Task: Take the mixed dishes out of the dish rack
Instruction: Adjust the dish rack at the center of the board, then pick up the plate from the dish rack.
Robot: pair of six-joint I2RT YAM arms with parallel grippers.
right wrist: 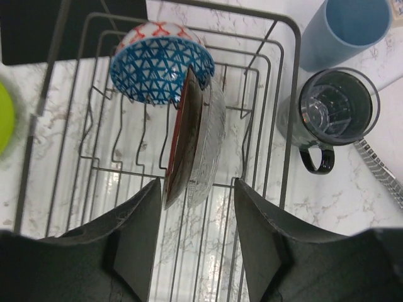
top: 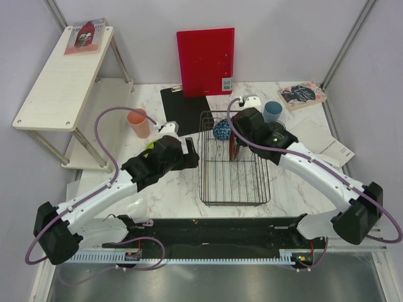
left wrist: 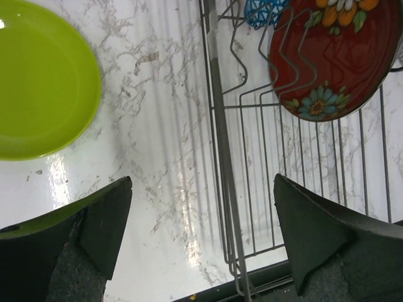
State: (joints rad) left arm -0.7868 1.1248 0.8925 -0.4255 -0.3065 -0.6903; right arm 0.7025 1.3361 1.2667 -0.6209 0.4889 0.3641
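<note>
Though top view hides it, right wrist shows clear glass plate (right wrist: 213,138).

rack (top: 233,179) near half: open | far end blocked: bowl (right wrist: 162,63), red plate (right wrist: 186,135), glass plate (right wrist: 211,138)

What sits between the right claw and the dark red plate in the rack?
Nothing visible. The right gripper hangs open at the dark red plate; the clear glass plate stands close beside it, the blue patterned bowl beyond.

The left arm (top: 104,192) and right arm (top: 318,170) stretch forward and inward, left fingers (left wrist: 94,233) spread wide, right fingers (right wrist: 135,245) parted less, neither holding anything.
</note>
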